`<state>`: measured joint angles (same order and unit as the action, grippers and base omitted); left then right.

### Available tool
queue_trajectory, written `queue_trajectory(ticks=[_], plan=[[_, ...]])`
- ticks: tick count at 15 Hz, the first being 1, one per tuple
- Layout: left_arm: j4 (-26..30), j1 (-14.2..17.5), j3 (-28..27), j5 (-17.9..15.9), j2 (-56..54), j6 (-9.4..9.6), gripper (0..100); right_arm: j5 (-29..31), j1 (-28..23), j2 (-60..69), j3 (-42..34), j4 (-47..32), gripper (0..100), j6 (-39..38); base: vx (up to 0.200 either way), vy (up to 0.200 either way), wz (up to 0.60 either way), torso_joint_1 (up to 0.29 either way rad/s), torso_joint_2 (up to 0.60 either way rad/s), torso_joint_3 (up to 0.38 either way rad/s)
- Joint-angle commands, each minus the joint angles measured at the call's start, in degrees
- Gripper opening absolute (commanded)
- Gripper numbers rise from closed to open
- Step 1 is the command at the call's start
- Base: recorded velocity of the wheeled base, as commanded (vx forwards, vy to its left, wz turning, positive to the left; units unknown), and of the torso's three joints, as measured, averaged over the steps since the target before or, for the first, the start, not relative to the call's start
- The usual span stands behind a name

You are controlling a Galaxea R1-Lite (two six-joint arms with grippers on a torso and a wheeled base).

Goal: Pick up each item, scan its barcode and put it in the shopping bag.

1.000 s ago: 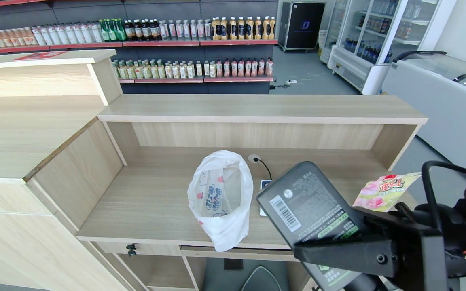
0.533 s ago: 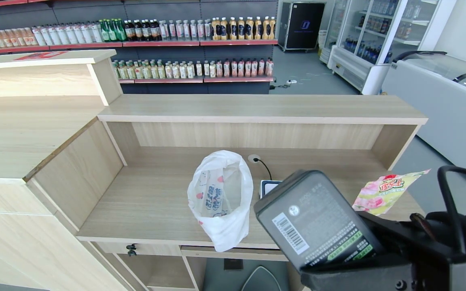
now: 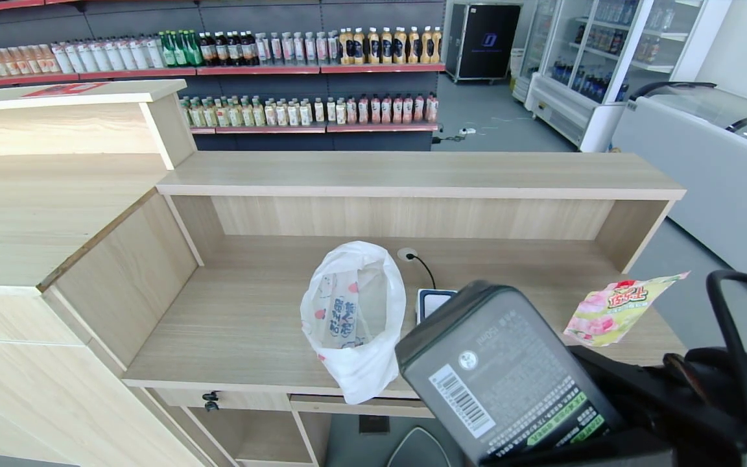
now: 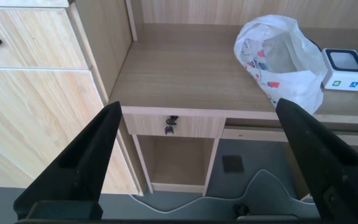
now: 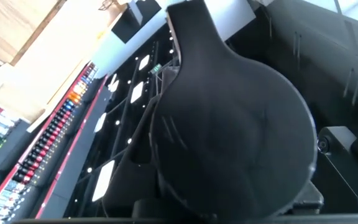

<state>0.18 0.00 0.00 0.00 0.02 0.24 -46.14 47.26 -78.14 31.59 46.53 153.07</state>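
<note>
Partly cropped, dark bottle [image 3: 500, 376] clamped in right jaws, half-hiding scanner [image 3: 428, 303]; left jaws apart.

Dark grey container [image 3: 503, 370], white bag [image 3: 364, 363] with red-blue print, pink-green pouch [image 3: 610, 310]

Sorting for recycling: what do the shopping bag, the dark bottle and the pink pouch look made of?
Shopping bag: thin, translucent white plastic film, crinkled and slumped. Dark bottle: probably rigid plastic, matte grey-black, with a printed label. Pink pouch: likely glossy printed plastic film, flat and flexible.
</note>
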Motion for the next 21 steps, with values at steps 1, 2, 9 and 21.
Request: queue_trajectory(ticks=[1, 2, 9, 21], plan=[[-0.01, 0.00, 0.00, 0.00, -0.02, 0.02, 100, -0.09, 0.46, -0.17, 0.05, 0.05, 0, -0.14, 0.000, 0.000, 0.00, 0.000, 0.00, 0.000], [-0.01, 0.00, 0.00, 0.00, -0.02, 0.02, 100, -0.09, 0.99, -0.34, 0.32, 0.05, 0, -0.22, 0.000, 0.000, 0.00, 0.000, 0.00, 0.000], [-0.01, 0.00, 0.00, 0.00, -0.02, 0.02, 100, 0.00, 1.25, 1.68, 0.85, -2.67, 0, -0.40, 0.000, 0.000, 0.00, 0.000, 0.00, 0.000], [-0.01, 0.00, 0.00, 0.00, -0.02, 0.02, 100, 0.09, -0.24, 2.20, 2.43, -5.93, 0, -1.98, 0.000, 0.000, 0.00, 0.000, 0.00, 0.000]])
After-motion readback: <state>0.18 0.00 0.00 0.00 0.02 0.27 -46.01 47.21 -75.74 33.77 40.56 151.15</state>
